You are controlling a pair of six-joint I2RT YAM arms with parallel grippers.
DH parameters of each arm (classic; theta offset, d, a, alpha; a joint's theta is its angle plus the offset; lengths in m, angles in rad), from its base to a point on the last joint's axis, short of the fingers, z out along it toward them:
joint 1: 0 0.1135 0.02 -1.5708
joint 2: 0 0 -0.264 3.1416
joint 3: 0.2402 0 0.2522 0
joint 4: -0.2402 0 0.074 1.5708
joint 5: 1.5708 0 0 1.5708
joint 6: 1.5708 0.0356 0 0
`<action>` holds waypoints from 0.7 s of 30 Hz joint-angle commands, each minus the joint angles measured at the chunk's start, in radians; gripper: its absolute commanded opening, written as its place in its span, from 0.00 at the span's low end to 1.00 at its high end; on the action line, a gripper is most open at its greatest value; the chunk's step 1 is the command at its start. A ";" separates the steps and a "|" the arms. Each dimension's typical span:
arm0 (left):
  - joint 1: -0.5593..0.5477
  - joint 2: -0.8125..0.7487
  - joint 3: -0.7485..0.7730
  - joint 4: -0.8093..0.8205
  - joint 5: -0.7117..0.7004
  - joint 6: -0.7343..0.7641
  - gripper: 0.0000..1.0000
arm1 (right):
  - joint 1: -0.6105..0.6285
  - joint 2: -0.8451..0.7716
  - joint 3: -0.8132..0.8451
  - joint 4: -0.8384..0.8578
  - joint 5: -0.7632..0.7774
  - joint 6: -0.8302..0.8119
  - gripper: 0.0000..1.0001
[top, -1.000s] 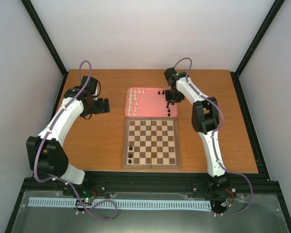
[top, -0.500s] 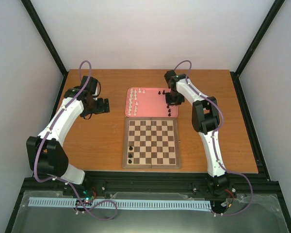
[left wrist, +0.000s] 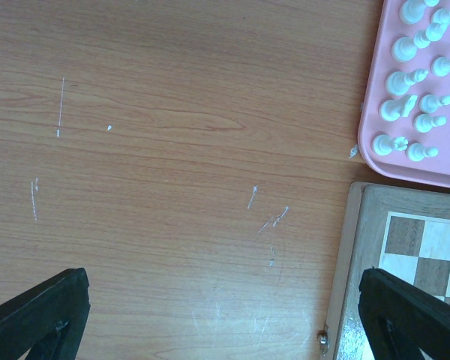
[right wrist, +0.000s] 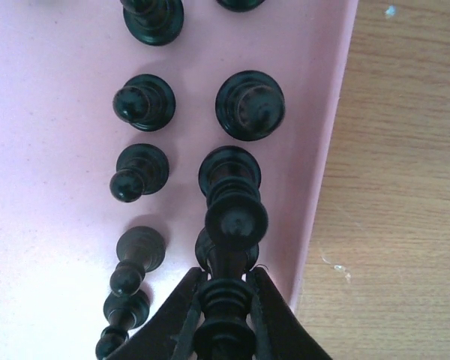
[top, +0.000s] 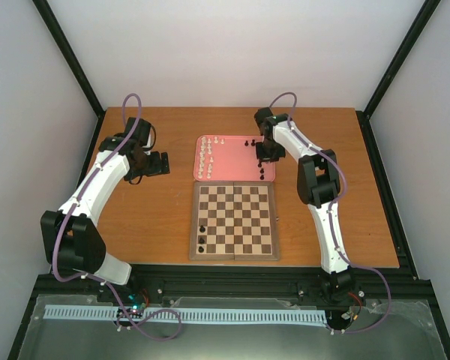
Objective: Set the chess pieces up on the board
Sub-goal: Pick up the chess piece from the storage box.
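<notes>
Top external view: the board (top: pixel 240 217) lies in the middle of the table (top: pixel 150 225), with a pink tray (top: pixel 232 154) touching its far edge. A few black pieces (top: pixel 202 238) stand on the board's left-hand column. The other black ones sit at the tray's right end and the white pieces (top: pixel 205 156) at its left end. The right gripper (top: pixel 264 160) is down over the black group. The left gripper (top: pixel 163 163) hangs well off to the left, above bare wood.

Left wrist view: its two fingers stand wide apart with nothing between them. One corner of the board and the white rows show at the right.

Right wrist view: the fingers press on either side of one black piece (right wrist: pixel 223 315) by the tray's right wall, clamped at its ridged collar. Neighbours crowd close on its left and ahead.

I'd judge these little turned figures to be light, hard and smooth, easily knocked over and likely to slip or twist in a loose pinch. The narrow neck under the head looks the safest place to hold one, lifting it straight up past the others.
</notes>
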 commanded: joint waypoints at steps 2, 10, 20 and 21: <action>0.003 -0.031 0.023 0.011 -0.004 0.006 1.00 | -0.007 -0.083 -0.008 -0.011 0.010 0.002 0.12; 0.003 -0.048 0.005 0.020 0.003 0.007 1.00 | -0.003 -0.153 -0.022 -0.047 -0.006 -0.007 0.12; 0.003 -0.075 -0.021 0.020 0.001 0.019 1.00 | 0.056 -0.280 -0.093 -0.097 0.007 -0.018 0.11; 0.003 -0.079 -0.021 0.017 0.000 0.020 1.00 | 0.073 -0.293 -0.098 -0.105 0.010 -0.013 0.12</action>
